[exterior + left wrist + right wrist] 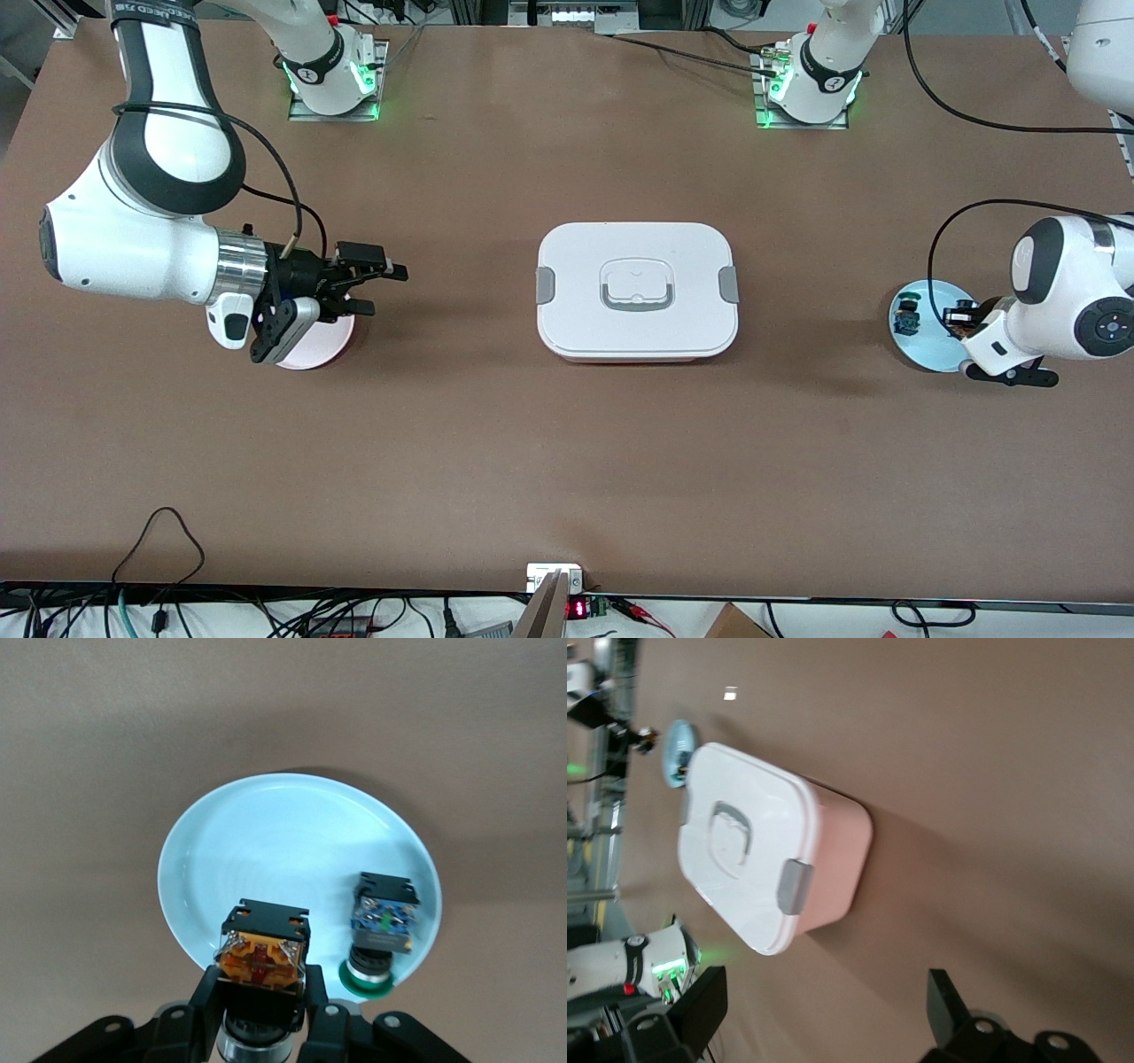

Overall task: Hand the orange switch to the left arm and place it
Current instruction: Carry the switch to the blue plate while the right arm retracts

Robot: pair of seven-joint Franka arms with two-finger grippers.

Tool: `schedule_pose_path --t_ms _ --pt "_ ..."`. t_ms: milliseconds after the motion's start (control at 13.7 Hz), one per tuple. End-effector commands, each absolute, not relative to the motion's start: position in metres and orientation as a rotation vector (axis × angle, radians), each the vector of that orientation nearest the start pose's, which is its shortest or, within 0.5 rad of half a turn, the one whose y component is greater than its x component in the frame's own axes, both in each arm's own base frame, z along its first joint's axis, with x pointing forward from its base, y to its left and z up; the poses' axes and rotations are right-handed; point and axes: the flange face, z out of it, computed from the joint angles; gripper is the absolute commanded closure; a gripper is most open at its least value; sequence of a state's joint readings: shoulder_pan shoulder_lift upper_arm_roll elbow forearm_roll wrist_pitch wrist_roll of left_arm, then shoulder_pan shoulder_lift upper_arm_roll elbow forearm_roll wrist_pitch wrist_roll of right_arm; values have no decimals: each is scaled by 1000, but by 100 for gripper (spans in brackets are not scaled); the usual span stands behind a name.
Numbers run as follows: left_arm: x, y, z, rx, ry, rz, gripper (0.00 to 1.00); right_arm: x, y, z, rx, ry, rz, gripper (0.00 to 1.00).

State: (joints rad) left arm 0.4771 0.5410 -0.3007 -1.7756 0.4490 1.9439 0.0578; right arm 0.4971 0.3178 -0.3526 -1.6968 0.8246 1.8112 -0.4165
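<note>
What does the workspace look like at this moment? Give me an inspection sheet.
Surface: brown table, flat and bare in the middle strip nearest the front camera.
Job's things: orange switch gripped over the light blue plate; box lidded at table centre.
Clutter: blue and green switch on the light blue plate; pink plate at the right arm's end.
Grippers: left gripper shut on the orange switch; right gripper open near the pink plate, moving.
Cables: black cables run on the table near the left arm's base.
Surroundings: wiring and electronics along the table edge nearest the front camera.
</note>
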Motion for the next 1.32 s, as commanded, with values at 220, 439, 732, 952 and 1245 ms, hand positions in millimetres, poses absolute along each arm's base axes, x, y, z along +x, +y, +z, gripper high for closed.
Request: schedule_pose_path --t_ms 220,439,732,952,1245 --pt "604 165 210 -2861 148 471 99 599 152 434 -2781 -104 382 0" --pt "600 165 191 -2872 155 505 97 596 128 451 -3039 -220 496 0" --pt "601 163 180 -2881 167 497 79 613 64 494 -3152 -114 417 0" --pt "601 164 174 -2854 200 504 68 619 -18 502 -3156 88 378 0" --pt "602 165 175 -2839 205 500 30 619 -42 548 -3123 110 212 0"
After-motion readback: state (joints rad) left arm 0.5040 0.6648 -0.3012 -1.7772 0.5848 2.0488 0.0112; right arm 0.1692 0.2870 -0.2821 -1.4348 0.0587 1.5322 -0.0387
